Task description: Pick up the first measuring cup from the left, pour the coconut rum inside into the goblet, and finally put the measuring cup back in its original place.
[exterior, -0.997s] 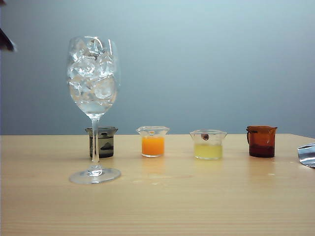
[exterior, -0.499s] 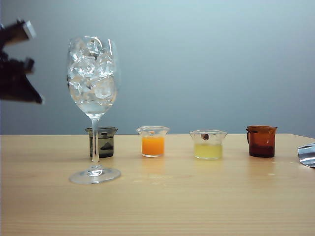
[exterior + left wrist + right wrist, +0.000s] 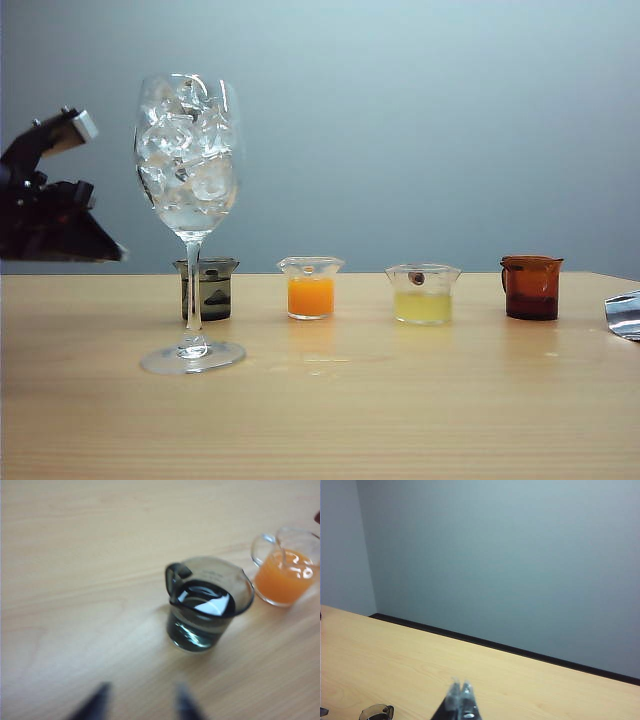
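The first measuring cup (image 3: 207, 289), small and smoky grey, stands on the table behind the stem of the goblet (image 3: 189, 160), which is full of ice cubes. In the left wrist view the cup (image 3: 207, 605) is upright with its handle on the side, and the clear coconut rum (image 3: 196, 631) fills its lower part. My left gripper (image 3: 142, 702) hangs short of the cup, open, its blurred tips apart with nothing between them. In the exterior view that gripper (image 3: 100, 248) is left of the goblet, above the table. My right gripper (image 3: 460, 700) is shut and empty over bare table.
Right of the smoky cup stand in a row a clear cup of orange liquid (image 3: 311, 288), a clear cup of pale yellow liquid (image 3: 423, 294) and an amber-brown handled cup (image 3: 531, 287). A shiny grey thing (image 3: 624, 315) pokes in at the right edge. A dark cup rim (image 3: 376, 712) shows beside the right gripper.
My left arm has come into the exterior view from the upper left and sunk toward the table beside the goblet. The glasses and cups have not moved.
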`<action>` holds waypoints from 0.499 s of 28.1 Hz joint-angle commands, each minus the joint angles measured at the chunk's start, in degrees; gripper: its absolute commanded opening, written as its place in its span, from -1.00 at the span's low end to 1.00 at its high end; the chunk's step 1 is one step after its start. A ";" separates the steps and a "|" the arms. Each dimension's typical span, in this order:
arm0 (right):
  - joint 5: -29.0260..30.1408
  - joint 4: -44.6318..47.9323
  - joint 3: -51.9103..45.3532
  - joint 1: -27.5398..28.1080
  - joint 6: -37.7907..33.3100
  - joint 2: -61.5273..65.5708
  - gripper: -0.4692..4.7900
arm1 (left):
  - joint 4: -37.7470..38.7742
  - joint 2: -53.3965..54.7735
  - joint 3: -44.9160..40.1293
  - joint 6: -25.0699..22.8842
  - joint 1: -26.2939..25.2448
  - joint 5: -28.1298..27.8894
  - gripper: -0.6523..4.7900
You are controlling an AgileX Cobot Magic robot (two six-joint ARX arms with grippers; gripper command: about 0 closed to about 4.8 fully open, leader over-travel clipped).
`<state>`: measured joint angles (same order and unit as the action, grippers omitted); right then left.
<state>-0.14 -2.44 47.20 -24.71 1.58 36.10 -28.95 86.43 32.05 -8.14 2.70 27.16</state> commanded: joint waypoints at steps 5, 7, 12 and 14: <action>-0.09 0.98 0.20 -0.02 0.22 0.52 -0.84 | -2.97 4.55 0.07 -0.24 0.04 1.62 1.00; -0.09 0.98 0.20 -0.02 0.22 0.52 -0.84 | -4.92 5.86 0.07 -0.22 0.04 2.56 1.00; 0.11 0.98 0.20 -0.04 0.22 0.52 -0.84 | -8.76 8.02 0.07 -0.24 0.04 3.89 1.00; 0.13 0.98 0.20 -0.04 0.20 0.52 -0.84 | -10.62 8.66 0.07 -0.20 0.11 5.99 1.00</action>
<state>-0.03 -2.44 47.20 -24.71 1.58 36.69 -37.45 94.89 32.05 -8.14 2.72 31.18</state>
